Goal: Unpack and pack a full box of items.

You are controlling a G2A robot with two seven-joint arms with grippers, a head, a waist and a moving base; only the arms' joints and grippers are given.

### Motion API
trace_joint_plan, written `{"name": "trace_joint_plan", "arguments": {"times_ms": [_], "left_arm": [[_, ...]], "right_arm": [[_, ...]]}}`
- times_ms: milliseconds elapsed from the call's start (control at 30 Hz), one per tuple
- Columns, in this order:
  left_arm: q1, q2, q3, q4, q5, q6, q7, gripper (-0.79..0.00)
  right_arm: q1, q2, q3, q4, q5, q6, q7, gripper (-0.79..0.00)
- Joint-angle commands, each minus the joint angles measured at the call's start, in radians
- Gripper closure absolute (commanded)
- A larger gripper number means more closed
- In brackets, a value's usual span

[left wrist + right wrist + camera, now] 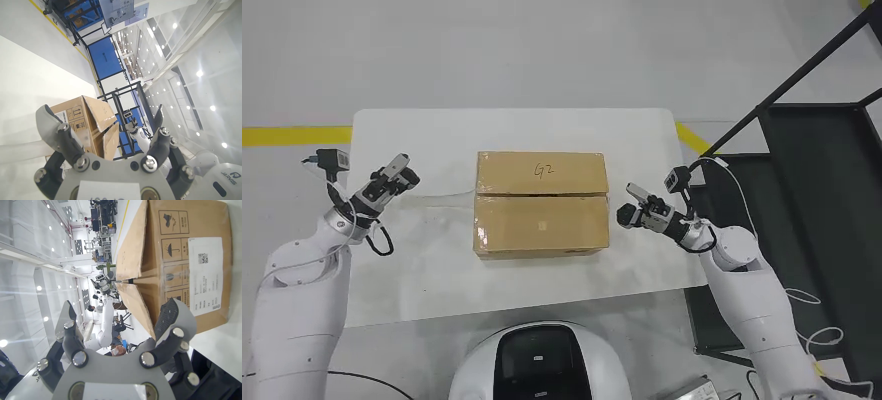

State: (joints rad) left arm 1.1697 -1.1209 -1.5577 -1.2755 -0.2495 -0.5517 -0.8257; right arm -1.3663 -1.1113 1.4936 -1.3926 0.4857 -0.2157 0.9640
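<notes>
A brown cardboard box (542, 203) sits in the middle of the white table (422, 270), its two top flaps lying closed with a seam between them. My left gripper (397, 177) hovers off the box's left end, open and holding nothing. In the left wrist view the box (79, 117) lies beyond my open left gripper (103, 113), flaps slightly raised. My right gripper (634, 203) stands open just off the box's right end. In the right wrist view the box (175, 256) with its white label is close ahead of my right gripper (121, 308). The contents are hidden.
A black metal frame (802, 90) and a dark cart (822, 180) stand right of the table, close behind my right arm. A yellow floor line (292, 135) runs to the left. Bare table surface surrounds the box.
</notes>
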Motion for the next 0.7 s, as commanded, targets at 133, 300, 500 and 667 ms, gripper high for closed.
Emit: {"name": "trace_joint_plan", "arguments": {"times_ms": [133, 300, 500, 667], "left_arm": [[0.003, 0.000, 0.002, 0.003, 0.004, 0.009, 0.027, -0.785], [0.003, 0.000, 0.002, 0.003, 0.004, 0.009, 0.027, -0.785], [0.004, 0.005, 0.012, -0.028, 0.065, -0.020, 0.008, -0.785], [-0.032, 0.003, 0.039, 0.021, 0.056, -0.148, 0.005, -0.785]], "right_arm": [[-0.001, 0.000, 0.003, 0.001, 0.007, -0.003, 0.004, -0.785], [-0.001, 0.000, 0.003, 0.001, 0.007, -0.003, 0.004, -0.785], [0.015, 0.002, -0.020, -0.007, -0.010, -0.079, 0.099, -0.785], [0.087, 0.000, -0.053, 0.084, -0.036, -0.155, 0.144, -0.785]]}}
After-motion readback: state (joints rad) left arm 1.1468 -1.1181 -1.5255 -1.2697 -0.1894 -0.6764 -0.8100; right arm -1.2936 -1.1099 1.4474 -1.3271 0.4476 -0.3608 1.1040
